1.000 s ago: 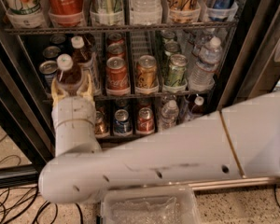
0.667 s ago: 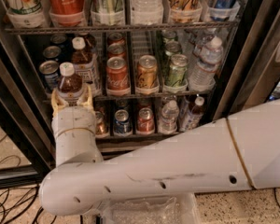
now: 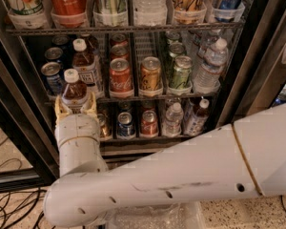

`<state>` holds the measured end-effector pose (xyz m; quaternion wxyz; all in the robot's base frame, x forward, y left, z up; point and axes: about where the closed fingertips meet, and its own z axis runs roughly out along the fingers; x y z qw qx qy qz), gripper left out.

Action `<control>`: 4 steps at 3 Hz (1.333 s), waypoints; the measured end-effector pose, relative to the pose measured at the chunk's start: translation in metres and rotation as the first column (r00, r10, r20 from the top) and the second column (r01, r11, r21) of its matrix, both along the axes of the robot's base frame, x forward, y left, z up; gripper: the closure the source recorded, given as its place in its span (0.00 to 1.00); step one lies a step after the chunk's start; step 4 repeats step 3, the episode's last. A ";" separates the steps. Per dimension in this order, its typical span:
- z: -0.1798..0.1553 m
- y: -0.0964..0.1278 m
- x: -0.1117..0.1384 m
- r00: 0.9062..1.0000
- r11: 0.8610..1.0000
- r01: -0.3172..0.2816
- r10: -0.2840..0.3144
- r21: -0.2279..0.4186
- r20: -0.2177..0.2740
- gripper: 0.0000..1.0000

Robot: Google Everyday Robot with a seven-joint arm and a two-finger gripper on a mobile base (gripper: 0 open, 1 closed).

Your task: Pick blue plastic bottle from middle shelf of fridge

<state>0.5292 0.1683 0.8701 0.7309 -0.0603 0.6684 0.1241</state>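
Observation:
My gripper (image 3: 76, 109) is shut on the blue plastic bottle (image 3: 74, 90), which has a white cap, amber liquid and a white label. I hold it upright just in front of the left end of the middle shelf (image 3: 133, 98), its base below the front rail. My yellowish fingers (image 3: 61, 110) clasp its lower body. A second, similar bottle (image 3: 86, 65) stands behind it on the shelf. My white arm (image 3: 181, 180) crosses the lower view. The fridge (image 3: 257, 56) stands open.
On the middle shelf stand blue-and-silver cans (image 3: 51, 76), a red Coca-Cola can (image 3: 120, 75), an orange can (image 3: 150, 73), a green can (image 3: 180, 72) and a clear water bottle (image 3: 209, 67). Cans and small bottles fill the lower shelf (image 3: 148, 123). Cables (image 3: 5, 209) lie on the floor at left.
My gripper, holding the bottle, has moved down and back out of the shelf, away from the second bottle behind it.

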 end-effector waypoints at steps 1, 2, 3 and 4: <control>0.000 0.000 0.000 1.000 1.000 0.000 0.000 0.000 0.000 1.00; 0.007 -0.011 -0.037 0.999 1.000 -0.023 0.023 0.000 -0.044 1.00; 0.007 -0.011 -0.037 0.999 1.000 -0.023 0.023 0.000 -0.044 1.00; 0.007 -0.011 -0.037 0.999 1.000 -0.023 0.023 0.000 -0.044 1.00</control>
